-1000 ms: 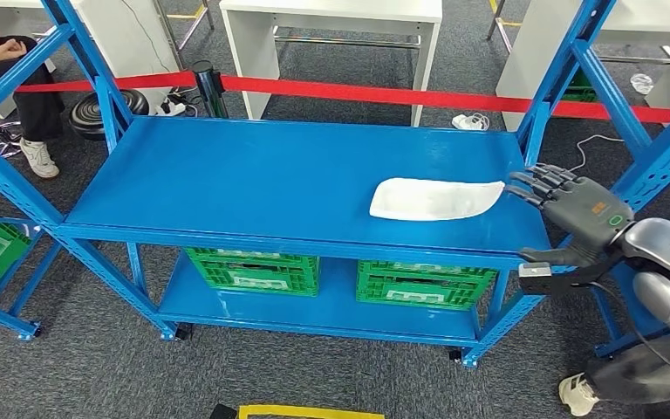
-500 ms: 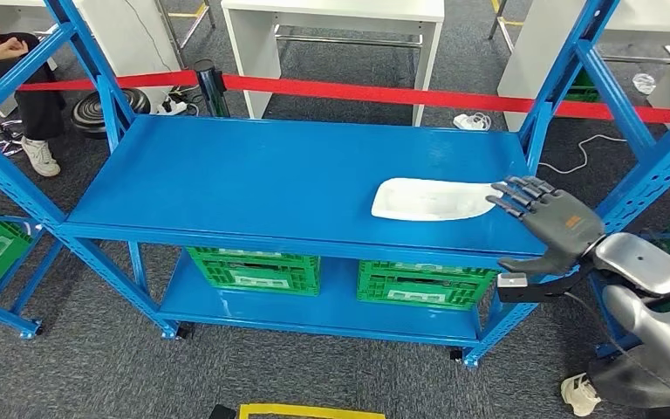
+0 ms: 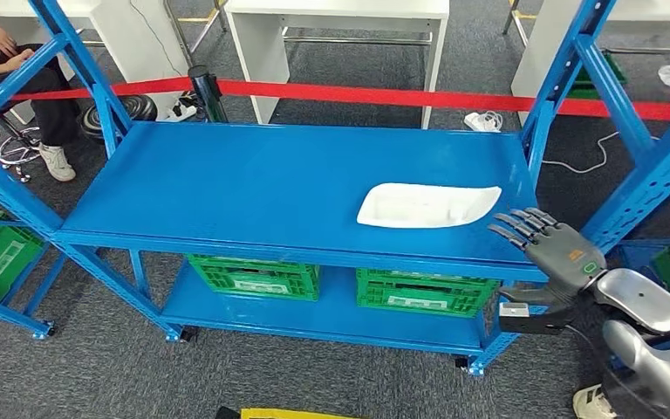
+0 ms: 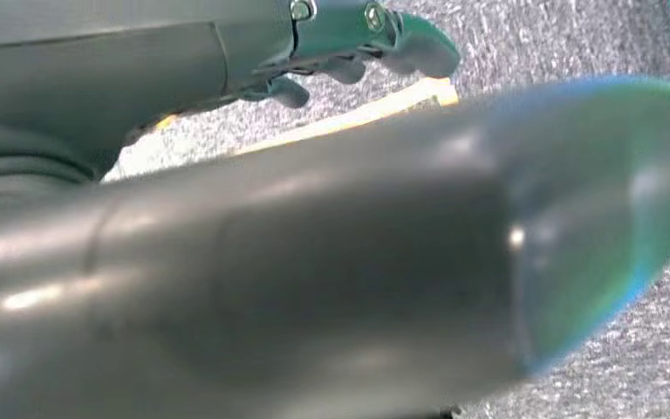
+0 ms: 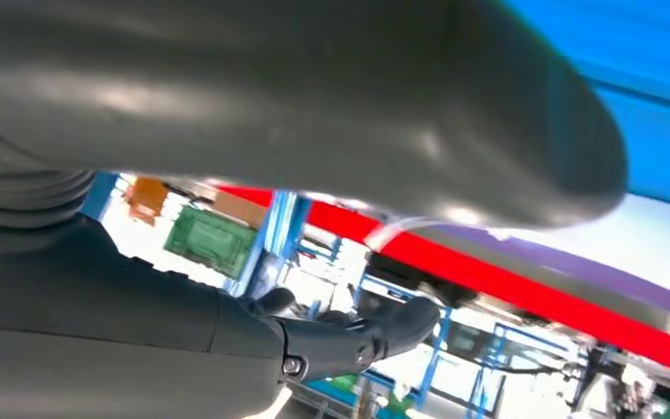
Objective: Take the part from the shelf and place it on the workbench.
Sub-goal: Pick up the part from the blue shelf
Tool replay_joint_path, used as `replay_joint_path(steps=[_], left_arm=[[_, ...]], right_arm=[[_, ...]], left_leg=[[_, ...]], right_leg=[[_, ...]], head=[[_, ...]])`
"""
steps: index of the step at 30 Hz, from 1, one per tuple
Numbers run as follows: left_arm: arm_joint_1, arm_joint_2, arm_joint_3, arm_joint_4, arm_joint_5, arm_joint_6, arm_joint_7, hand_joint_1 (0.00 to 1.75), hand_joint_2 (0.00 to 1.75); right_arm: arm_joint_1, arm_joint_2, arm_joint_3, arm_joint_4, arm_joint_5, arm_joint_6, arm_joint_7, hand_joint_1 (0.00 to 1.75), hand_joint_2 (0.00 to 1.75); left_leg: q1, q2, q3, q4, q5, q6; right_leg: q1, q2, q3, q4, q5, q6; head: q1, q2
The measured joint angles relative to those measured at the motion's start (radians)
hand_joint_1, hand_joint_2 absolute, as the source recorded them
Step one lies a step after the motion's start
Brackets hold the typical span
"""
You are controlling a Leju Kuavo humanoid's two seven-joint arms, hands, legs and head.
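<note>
My right hand, fingers spread and empty, has dropped back off the blue steel shelf's front-right corner; the white moulded plastic part lies ungrasped.

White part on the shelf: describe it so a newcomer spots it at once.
Find the blue shelf and look at its upper deck, toward the robot's right end. The white part lies flat there, a shallow tray shape tapering to a point, just beyond the right hand. It is the deck's one white object.
</note>
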Motion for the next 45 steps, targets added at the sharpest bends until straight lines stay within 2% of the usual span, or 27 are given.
replay_joint_path(steps=[2, 3, 5, 6, 7, 8, 10, 11, 12, 14, 16, 21, 25, 29, 32, 37, 40, 45], left_arm=[[-0.002, 0.0, 0.0, 0.0, 0.0, 0.0, -0.001, 0.0, 0.0], [-0.003, 0.0, 0.0, 0.0, 0.0, 0.0, -0.002, 0.0, 0.0], [-0.003, 0.0, 0.0, 0.0, 0.001, 0.0, -0.003, 0.0, 0.0], [-0.002, 0.0, 0.0, 0.001, 0.001, 0.0, -0.004, 0.0, 0.0], [-0.001, 0.0, 0.0, 0.001, 0.002, 0.0, -0.004, 0.0, 0.0], [0.0, 0.0, 0.0, 0.001, 0.003, 0.0, -0.005, 0.0, 0.0], [0.0, 0.0, 0.0, 0.002, 0.005, -0.001, -0.007, 0.0, 0.0], [0.0, 0.0, 0.0, 0.002, 0.007, -0.001, -0.007, 0.0, 0.0], [0.0, 0.0, 0.0, 0.002, 0.007, -0.001, -0.007, 0.0, 0.0], [0.001, -0.002, 0.001, 0.002, 0.008, 0.0, -0.006, 0.0, 0.0], [0.001, -0.004, 0.002, 0.002, 0.007, 0.003, -0.004, 0.0, 0.0], [0.0, -0.007, 0.002, 0.001, 0.002, 0.005, -0.003, 0.0, 0.0], [-0.004, -0.009, 0.002, 0.001, -0.01, 0.005, -0.003, 0.0, 0.0], [-0.007, -0.013, 0.002, 0.001, -0.02, 0.004, -0.004, 0.0, 0.0], [-0.007, -0.015, 0.002, 0.001, -0.021, 0.005, -0.003, 0.0, 0.0], [-0.008, -0.015, 0.002, 0.002, -0.022, 0.005, 0.01, 0.0, 0.0], [-0.007, -0.015, 0.002, 0.002, -0.026, 0.005, 0.013, 0.0, 0.0], [-0.006, -0.015, 0.002, 0.002, -0.033, 0.005, 0.015, 0.0, 0.0]], right_arm=[[0.006, 0.002, -0.016, -0.008, 0.001, -0.002, -0.001, 0.0, 0.0], [0.009, 0.002, -0.023, -0.011, 0.001, -0.003, 0.0, 0.0, 0.0], [0.015, 0.003, -0.029, -0.015, 0.002, -0.003, -0.001, 0.0, 0.0], [0.019, 0.004, -0.029, -0.016, 0.003, -0.003, -0.001, 0.0, 0.0], [0.024, 0.006, -0.031, -0.018, 0.003, -0.003, -0.001, 0.0, 0.0], [0.031, 0.007, -0.035, -0.022, 0.002, -0.003, 0.0, 0.0, 0.0], [0.045, 0.01, -0.048, -0.031, 0.0, -0.004, 0.001, 0.0, 0.0], [0.054, 0.012, -0.054, -0.035, -0.003, -0.004, 0.001, 0.0, 0.0], [0.063, 0.014, -0.061, -0.04, -0.007, -0.003, -0.001, 0.0, 0.0], [0.083, 0.016, -0.074, -0.05, -0.016, -0.001, -0.009, 0.0, 0.0], [0.095, 0.015, -0.087, -0.057, -0.02, 0.005, -0.021, 0.0, 0.0], [0.059, -0.004, -0.094, -0.058, -0.015, 0.062, -0.068, 0.0, 0.0], [-0.063, -0.023, -0.032, -0.015, -0.05, 0.128, -0.128, 0.0, 1.75], [-0.238, -0.024, 0.13, 0.075, -0.064, 0.147, -0.165, 0.0, 0.0], [-0.359, -0.002, 0.266, 0.157, -0.07, 0.114, -0.165, 0.0, 0.0], [-0.487, 0.08, 0.452, 0.29, -0.078, 0.038, -0.149, 0.0, 0.0], [-0.51, 0.128, 0.508, 0.346, -0.083, -0.008, -0.137, 0.0, 0.0], [-0.511, 0.214, 0.546, 0.416, -0.088, -0.072, -0.126, 0.0, 0.0]], left_leg=[[-0.002, 0.008, -0.027, 0.057, -0.03, 0.006], [-0.006, 0.012, -0.061, 0.119, -0.058, 0.013], [-0.021, 0.014, -0.148, 0.268, -0.112, 0.029], [-0.029, 0.014, -0.182, 0.316, -0.118, 0.04], [-0.038, 0.014, -0.199, 0.328, -0.104, 0.055], [-0.049, 0.014, -0.197, 0.302, -0.072, 0.071], [-0.072, 0.013, -0.157, 0.182, 0.006, 0.108], [-0.08, 0.014, -0.138, 0.129, 0.029, 0.119], [-0.084, 0.014, -0.126, 0.092, 0.041, 0.123], [-0.085, 0.015, -0.121, 0.07, 0.046, 0.109], [-0.085, 0.012, -0.121, 0.067, 0.051, 0.103], [-0.085, 0.013, -0.122, 0.067, 0.053, 0.114], [-0.085, 0.016, -0.123, 0.067, 0.055, 0.12], [-0.085, 0.016, -0.123, 0.067, 0.056, 0.123], [-0.085, 0.015, -0.124, 0.067, 0.057, 0.125], [-0.084, 0.013, -0.121, 0.066, 0.058, 0.125], [-0.084, 0.01, -0.119, 0.066, 0.06, 0.124], [-0.084, 0.009, -0.119, 0.066, 0.06, 0.124]], right_leg=[[0.007, -0.002, 0.0, 0.003, -0.003, -0.011], [0.011, -0.003, 0.001, 0.001, -0.003, -0.014], [0.023, -0.006, 0.002, -0.001, -0.004, -0.02], [0.03, -0.007, 0.002, -0.001, -0.004, -0.023], [0.037, -0.008, 0.004, -0.001, -0.005, -0.026], [0.044, -0.008, 0.006, -0.002, -0.006, -0.029], [0.054, -0.007, 0.01, -0.003, -0.007, -0.03], [0.057, -0.007, 0.012, -0.003, -0.007, -0.03], [0.06, -0.007, 0.012, -0.004, -0.007, -0.029], [0.062, -0.007, 0.013, -0.008, -0.006, -0.033], [0.062, -0.008, 0.016, -0.016, -0.001, -0.036], [0.062, -0.007, 0.025, -0.032, 0.01, -0.022], [0.062, -0.005, 0.027, -0.039, 0.015, -0.015], [0.062, -0.004, 0.028, -0.042, 0.018, -0.012], [0.063, -0.005, 0.029, -0.043, 0.019, -0.01], [0.063, -0.007, 0.029, -0.043, 0.02, -0.01], [0.064, -0.01, 0.029, -0.043, 0.02, -0.01], [0.064, -0.011, 0.029, -0.043, 0.02, -0.01]], head=[[-0.004, 0.0], [-0.005, 0.0], [-0.005, 0.0], [-0.005, 0.0], [-0.005, 0.0], [-0.005, 0.0], [-0.004, 0.0], [-0.004, 0.0], [-0.004, 0.0], [-0.004, 0.0], [-0.004, 0.0], [-0.003, 0.0], [-0.004, 0.0], [-0.004, 0.0], [-0.004, 0.0], [-0.004, 0.0], [-0.004, 0.0], [-0.004, 0.0]])
